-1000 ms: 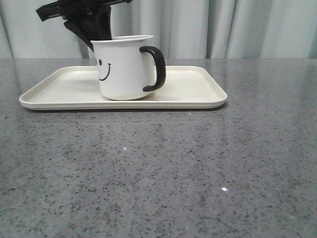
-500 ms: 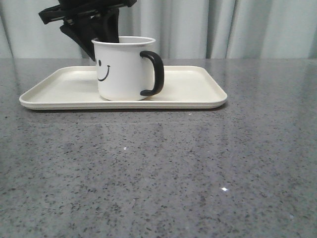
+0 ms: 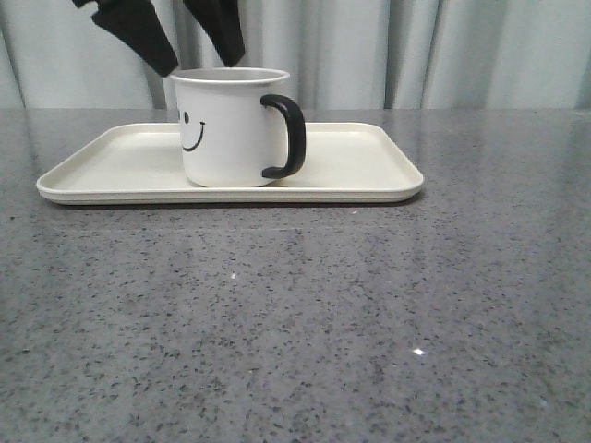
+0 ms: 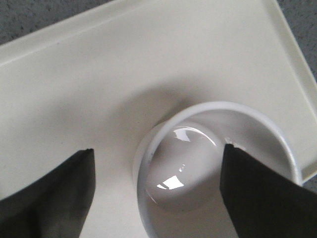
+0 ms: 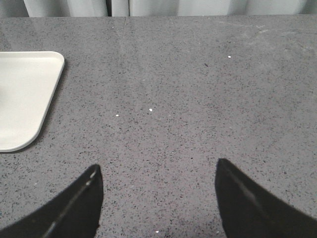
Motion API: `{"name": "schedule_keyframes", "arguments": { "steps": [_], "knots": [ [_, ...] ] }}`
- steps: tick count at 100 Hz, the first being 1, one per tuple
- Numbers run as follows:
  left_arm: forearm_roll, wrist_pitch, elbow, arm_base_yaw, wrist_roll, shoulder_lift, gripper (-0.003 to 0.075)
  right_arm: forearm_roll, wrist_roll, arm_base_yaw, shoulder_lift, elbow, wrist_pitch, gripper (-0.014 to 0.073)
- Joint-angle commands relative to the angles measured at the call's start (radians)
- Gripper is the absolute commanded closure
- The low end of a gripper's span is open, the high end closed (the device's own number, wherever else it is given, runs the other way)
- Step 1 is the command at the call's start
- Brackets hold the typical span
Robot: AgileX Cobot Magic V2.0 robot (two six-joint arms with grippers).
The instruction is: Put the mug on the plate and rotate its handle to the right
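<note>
While the left gripper hangs open just above it, the empty mug stands upright on the plate, handle pointing right; the right gripper is open over bare bench.

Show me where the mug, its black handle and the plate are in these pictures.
mug [image 3: 226, 129], front view, on its white side wall.
handle [image 3: 295, 138], front view, on the outer curve of the black loop.
plate [image 3: 369, 157], front view, on its bare floor to the right of the mug.
</note>
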Motion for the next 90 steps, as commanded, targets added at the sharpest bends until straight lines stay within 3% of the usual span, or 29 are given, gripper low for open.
{"name": "schedule_keyframes", "arguments": {
  "steps": [1, 28, 57, 90],
  "knots": [
    [-0.008, -0.039, -0.027, -0.007, 0.000, -0.099, 0.0205, 0.004, -0.005, -0.001, 0.013, -0.035, -0.082, 0.0102],
    [0.103, -0.041, 0.011, -0.007, -0.034, -0.237, 0.0206, 0.004, -0.005, -0.001, 0.013, -0.035, -0.082, 0.0102],
    [0.210, -0.103, 0.236, 0.005, -0.086, -0.424, 0.0206, 0.004, -0.005, -0.001, 0.013, -0.035, -0.082, 0.0102],
    [0.197, -0.176, 0.500, 0.226, -0.011, -0.645, 0.0206, 0.004, -0.005, -0.001, 0.013, -0.035, -0.082, 0.0102]
  ]
}}
